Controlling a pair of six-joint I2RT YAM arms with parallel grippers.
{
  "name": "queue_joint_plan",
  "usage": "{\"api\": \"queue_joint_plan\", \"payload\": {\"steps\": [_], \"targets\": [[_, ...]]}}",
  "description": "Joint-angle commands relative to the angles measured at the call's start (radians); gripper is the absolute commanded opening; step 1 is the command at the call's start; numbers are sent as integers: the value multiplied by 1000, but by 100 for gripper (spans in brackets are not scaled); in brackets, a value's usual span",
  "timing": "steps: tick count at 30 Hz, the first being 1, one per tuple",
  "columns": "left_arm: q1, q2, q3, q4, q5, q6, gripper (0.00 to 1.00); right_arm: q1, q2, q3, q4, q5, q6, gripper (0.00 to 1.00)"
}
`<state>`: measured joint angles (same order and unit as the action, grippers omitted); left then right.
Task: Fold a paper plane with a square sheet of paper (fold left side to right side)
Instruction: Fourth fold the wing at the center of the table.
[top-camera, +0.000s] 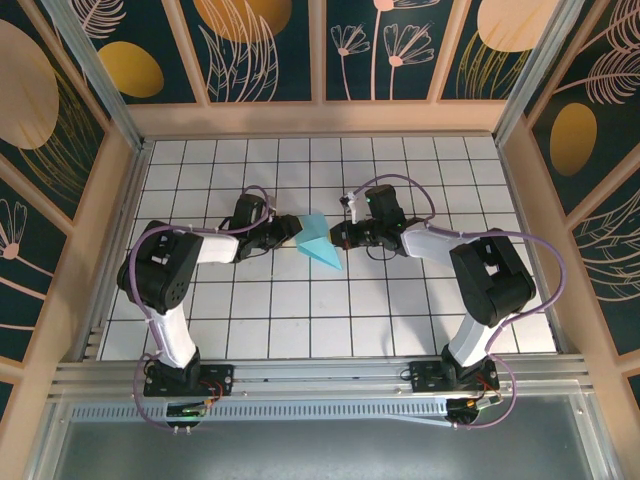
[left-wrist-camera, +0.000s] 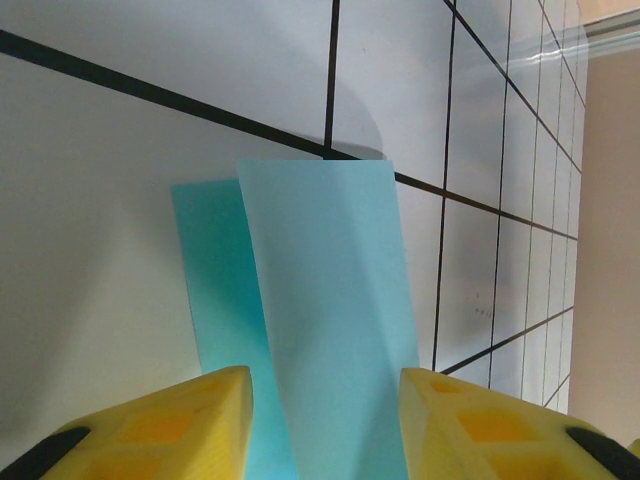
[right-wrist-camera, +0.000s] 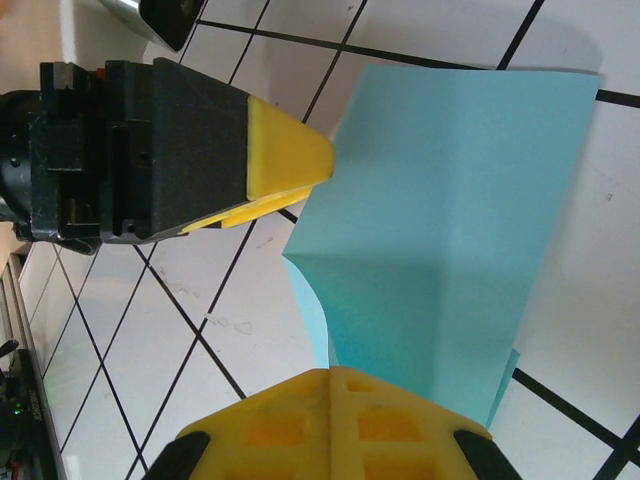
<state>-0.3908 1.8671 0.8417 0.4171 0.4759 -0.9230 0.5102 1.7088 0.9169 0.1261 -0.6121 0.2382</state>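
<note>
Paper plane (top-camera: 320, 245): light-blue paper, part-folded, lying about the middle of the worktop (top-camera: 250, 320), well clear of all four edges. From above we read it as a pointed wedge, its tip aimed toward the near right corner.

- Form: in the left wrist view the paper plane (left-wrist-camera: 330, 300) shows two layers, a paler flap standing up over a darker strip that lies flat on the tiles. In the right wrist view the paper plane (right-wrist-camera: 450, 230) shows a crease across it, and a thin sliver of lower layer peeks out at its edge.
- Left gripper (top-camera: 295, 229): at the paper's left side. We see the left gripper (left-wrist-camera: 325, 385) with its yellow fingers apart and the raised flap between them. The flap's edge lies right against one finger, but we cannot tell whether they touch. Seen side-on, the left gripper (right-wrist-camera: 300, 180) points its tip at the paper's edge.
- Right gripper (top-camera: 336, 238): at the paper's right side. The right gripper (right-wrist-camera: 335, 420) has its yellow fingers pressed together, their tips covering the paper's near edge. We cannot tell whether paper is pinched between them.
- Worktop: white tiles ruled with black grid lines.
- Surroundings: purple cables (top-camera: 400, 180) looped along both arms, a metal rail (top-camera: 320, 375) along the near edge, and dark walls (top-camera: 260, 50) patterned with leaves and flowers.
</note>
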Motion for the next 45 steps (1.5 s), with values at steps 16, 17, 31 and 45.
{"api": "queue_joint_plan", "payload": {"steps": [16,17,31,45], "targets": [[-15,12,26,53,20,-31,0,-15,-77,-19,-71,165,-2,23],[-17,8,26,52,19,-32,0,-18,-95,-23,-83,194,-3,29],[-25,-24,13,37,10,-42,0,-6,-350,-125,-171,418,-38,51],[-26,-28,34,5,15,-48,0,303,-317,-180,-121,732,-45,59]]}}
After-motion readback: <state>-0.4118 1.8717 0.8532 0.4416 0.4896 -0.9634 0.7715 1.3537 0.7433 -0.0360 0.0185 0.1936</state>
